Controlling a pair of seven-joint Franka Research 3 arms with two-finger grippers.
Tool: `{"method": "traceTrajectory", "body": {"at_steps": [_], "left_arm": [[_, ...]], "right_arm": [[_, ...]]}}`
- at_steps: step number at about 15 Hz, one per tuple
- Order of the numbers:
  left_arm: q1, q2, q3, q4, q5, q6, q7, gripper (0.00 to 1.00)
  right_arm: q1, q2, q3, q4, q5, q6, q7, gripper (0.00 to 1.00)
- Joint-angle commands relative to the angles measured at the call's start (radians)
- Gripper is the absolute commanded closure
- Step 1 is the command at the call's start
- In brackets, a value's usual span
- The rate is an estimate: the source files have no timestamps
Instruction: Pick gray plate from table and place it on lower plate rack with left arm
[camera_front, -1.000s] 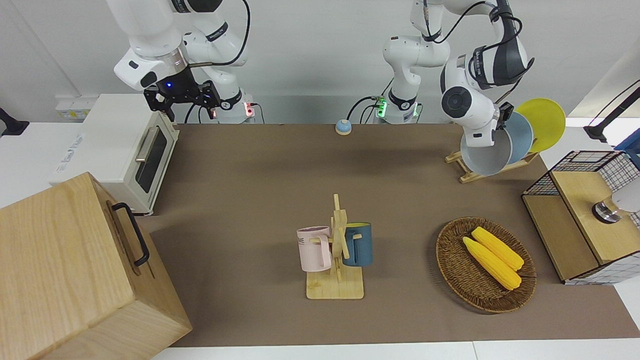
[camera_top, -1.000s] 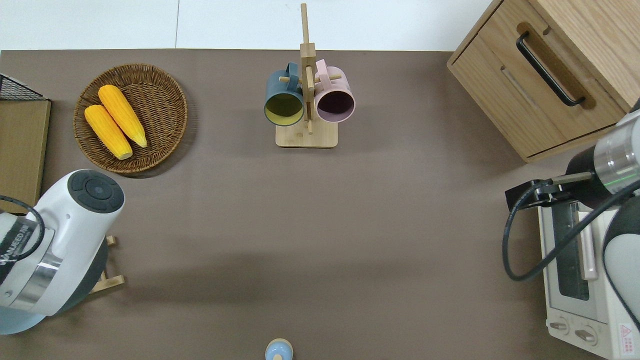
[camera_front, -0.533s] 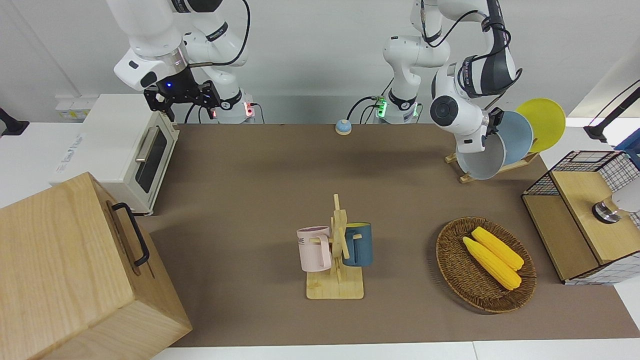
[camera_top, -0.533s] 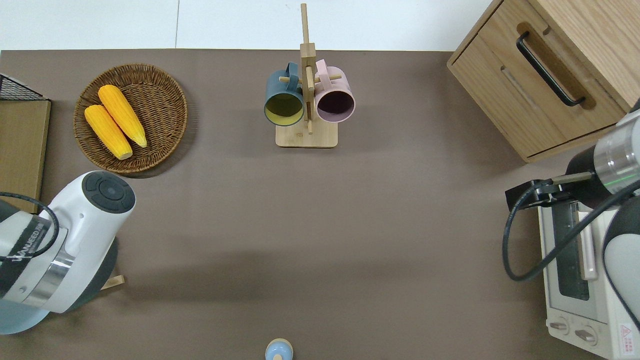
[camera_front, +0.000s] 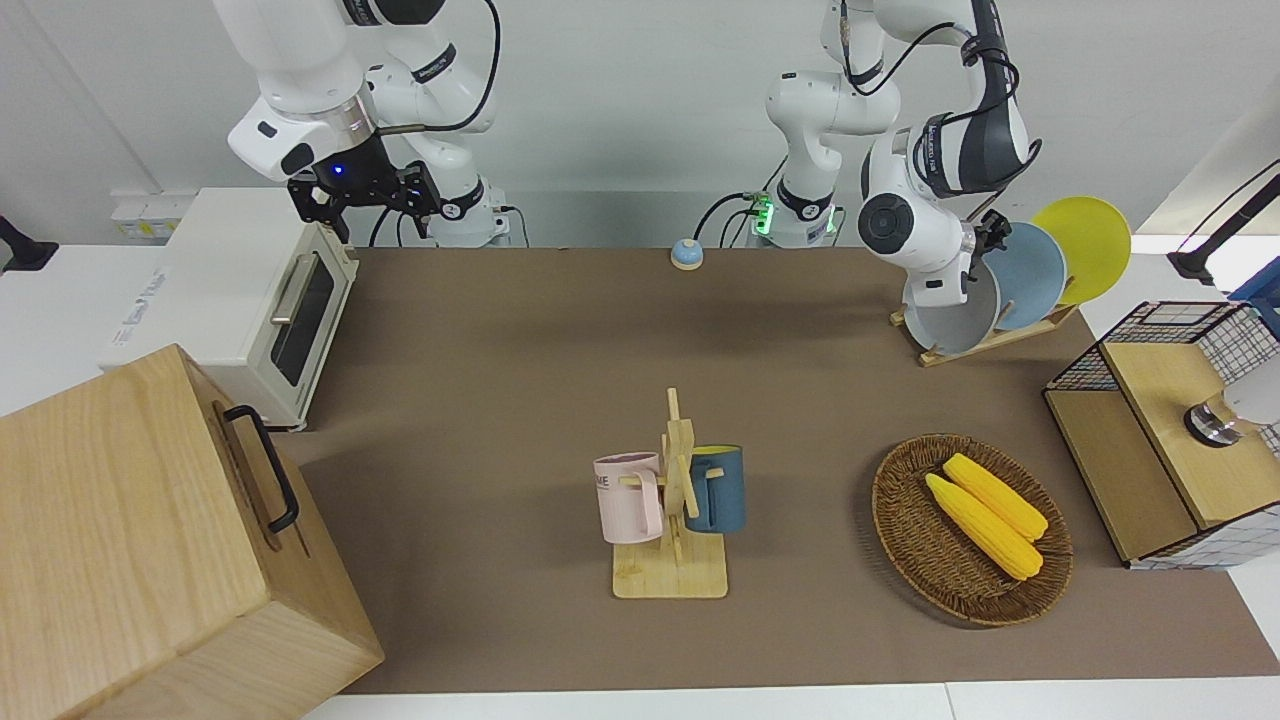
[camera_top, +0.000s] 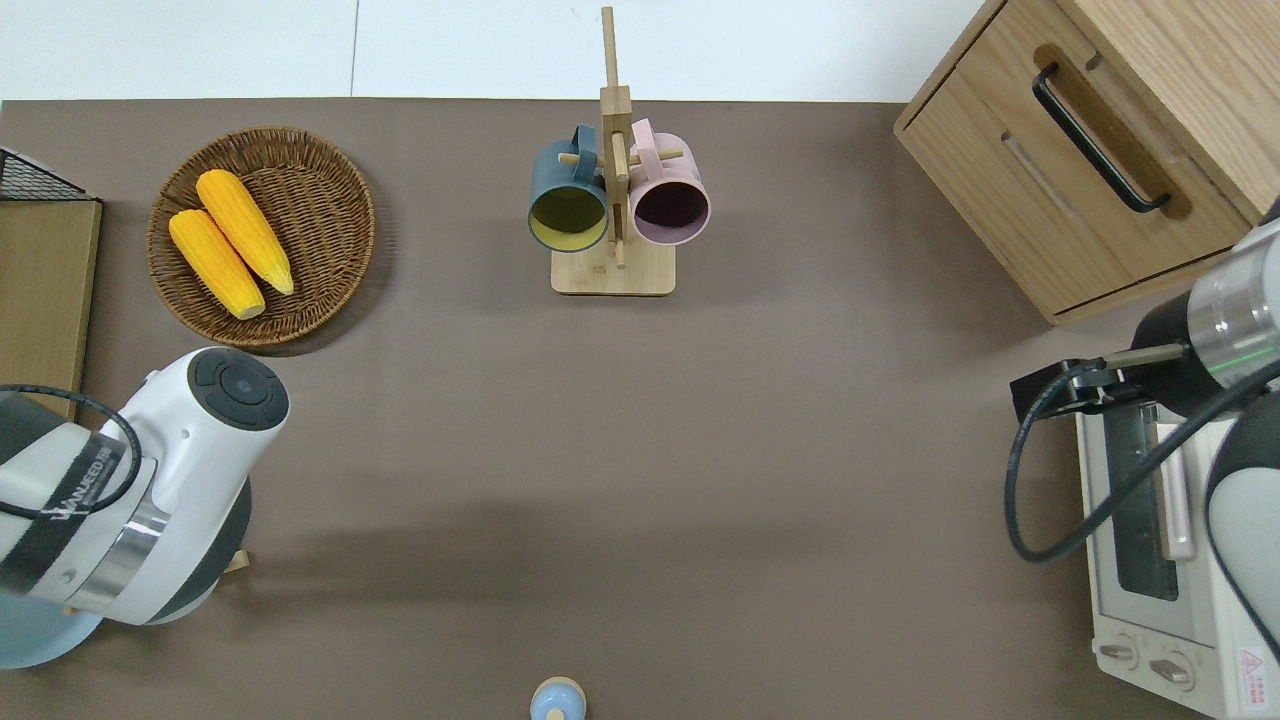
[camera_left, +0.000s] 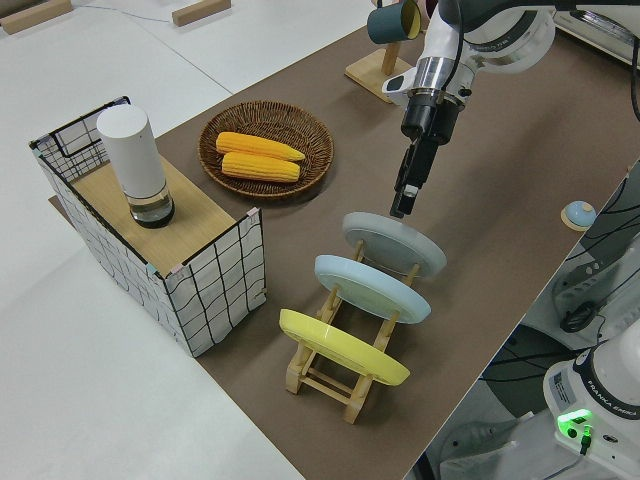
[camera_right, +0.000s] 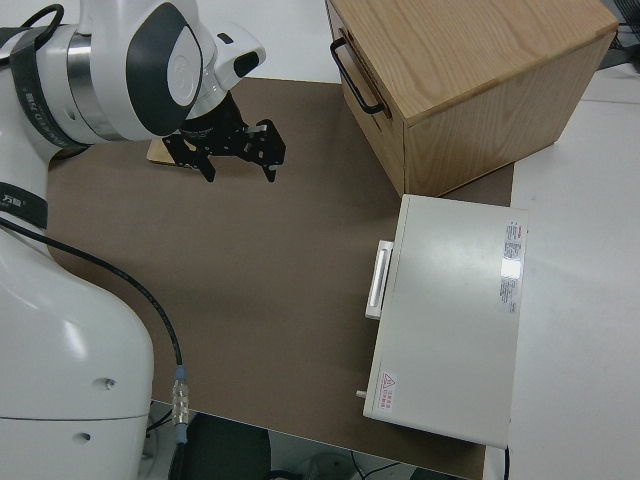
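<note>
Bright even overhead light, soft shadows, sharp focus throughout

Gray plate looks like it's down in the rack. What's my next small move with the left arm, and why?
Probably open the left end effector and let go. The gray plate appears seated in the end slot of the rack, leaning parallel to the blue plate beside it, while the end effector grips only its upper rim. The right arm is parked.

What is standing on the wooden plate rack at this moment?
Three plates lean in the wooden plate rack: the gray plate, the light blue plate and the yellow plate. The left gripper is at the gray plate's rim. The plates cover most of the slots.
</note>
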Motion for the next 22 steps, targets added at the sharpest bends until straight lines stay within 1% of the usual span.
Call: {"method": "traceTrajectory", "body": {"at_steps": [1, 3, 5, 6, 8, 10, 12, 14, 16, 18, 19, 20, 22], "left_arm": [[-0.013, -0.017, 0.007, -0.013, 0.015, 0.008, 0.016, 0.01], [-0.013, -0.024, 0.007, 0.019, -0.026, 0.006, 0.097, 0.01], [-0.010, -0.023, 0.008, 0.091, -0.086, 0.000, 0.247, 0.01], [-0.009, -0.024, 0.011, 0.130, -0.126, -0.006, 0.320, 0.01], [-0.004, -0.026, 0.021, 0.194, -0.207, -0.012, 0.414, 0.01], [0.000, -0.026, 0.027, 0.255, -0.298, -0.012, 0.458, 0.01], [0.002, -0.024, 0.028, 0.292, -0.384, -0.011, 0.491, 0.01], [0.006, -0.024, 0.034, 0.334, -0.508, -0.006, 0.525, 0.01], [0.010, -0.026, 0.050, 0.386, -0.627, -0.011, 0.598, 0.01], [0.008, -0.024, 0.082, 0.449, -0.713, -0.014, 0.678, 0.01], [0.008, -0.026, 0.084, 0.469, -0.773, -0.014, 0.709, 0.01], [0.008, -0.024, 0.084, 0.490, -0.795, -0.014, 0.724, 0.01], [0.006, -0.024, 0.082, 0.535, -0.807, -0.014, 0.769, 0.01]], "right_arm": [[-0.023, -0.002, 0.021, 0.007, -0.005, -0.011, 0.012, 0.017], [-0.023, -0.002, 0.021, 0.007, -0.005, -0.011, 0.012, 0.017], [-0.023, -0.002, 0.021, 0.006, -0.006, -0.011, 0.012, 0.017], [-0.023, -0.002, 0.020, 0.007, -0.005, -0.011, 0.012, 0.017], [-0.023, -0.002, 0.020, 0.007, -0.005, -0.012, 0.012, 0.017], [-0.023, -0.002, 0.021, 0.007, -0.006, -0.011, 0.012, 0.017], [-0.023, -0.002, 0.021, 0.007, -0.005, -0.011, 0.012, 0.017], [-0.023, -0.002, 0.021, 0.007, -0.005, -0.011, 0.012, 0.017], [-0.023, -0.002, 0.021, 0.006, -0.005, -0.011, 0.012, 0.017], [-0.023, -0.002, 0.021, 0.007, -0.005, -0.012, 0.012, 0.017], [-0.023, -0.002, 0.021, 0.007, -0.005, -0.011, 0.012, 0.017], [-0.023, -0.002, 0.020, 0.007, -0.005, -0.011, 0.012, 0.017], [-0.023, -0.002, 0.021, 0.006, -0.006, -0.011, 0.012, 0.017]]}}
